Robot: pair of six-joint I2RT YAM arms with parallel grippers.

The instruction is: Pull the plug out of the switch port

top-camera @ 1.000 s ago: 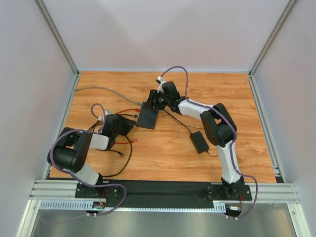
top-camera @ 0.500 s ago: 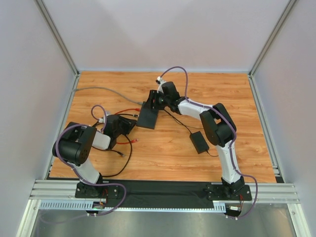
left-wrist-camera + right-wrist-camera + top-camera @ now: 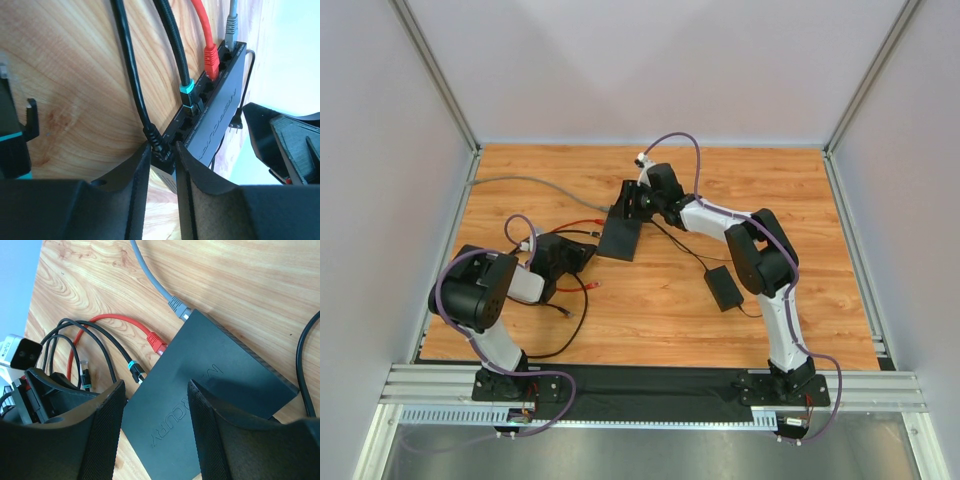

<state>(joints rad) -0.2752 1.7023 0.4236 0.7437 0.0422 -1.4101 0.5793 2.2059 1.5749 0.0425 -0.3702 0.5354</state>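
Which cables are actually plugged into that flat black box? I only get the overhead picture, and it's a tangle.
Observer: The left wrist camera shows four in a row: grey plug, red plug, teal-ringed plug, black plug.
Visitor: Is anything holding one?
Observer: The left end effector is closing around the black plug.
Visitor: And the other arm?
Observer: The right end effector is open above the box.
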